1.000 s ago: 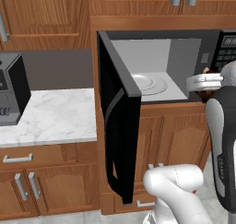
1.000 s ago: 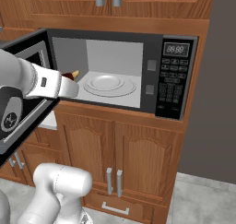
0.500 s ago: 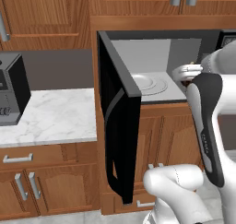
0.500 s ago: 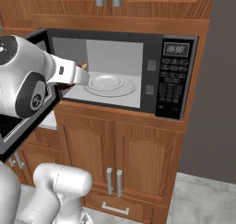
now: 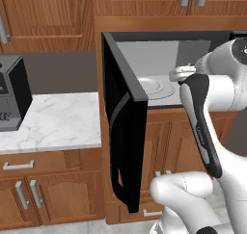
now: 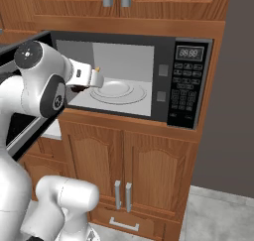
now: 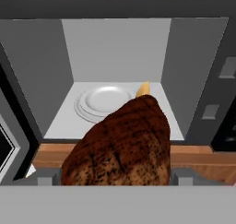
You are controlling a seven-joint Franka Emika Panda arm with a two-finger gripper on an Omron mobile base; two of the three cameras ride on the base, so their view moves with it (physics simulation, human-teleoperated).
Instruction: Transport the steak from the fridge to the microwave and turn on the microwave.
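Observation:
The black built-in microwave (image 6: pixel 163 56) stands open, its dark door (image 5: pixel 123 132) swung out to the left and its keypad (image 6: pixel 185 89) on the right. A white round plate (image 7: pixel 103 101) lies on the light grey floor inside. My gripper (image 6: pixel 95 79) hangs at the mouth of the cavity, just short of the plate (image 6: pixel 117 90), shut on the steak. The steak (image 7: pixel 122 147) is brown and seared, with a pale bone tip pointing inward. My fingertips show on either side of it in the hand view. The gripper (image 5: pixel 181 74) sits at the cavity's front right in the left base view. The fridge is out of view.
A smaller black countertop appliance (image 5: pixel 12 96) stands on the white marble counter (image 5: pixel 58 124) left of the open door. Wooden cabinets (image 6: pixel 144 170) run below and above the microwave. The door's edge juts out toward the base.
The hand with the steak has travelled from beside the opening to the cavity's mouth, closer to the plate. The arm's elbow has folded up higher.

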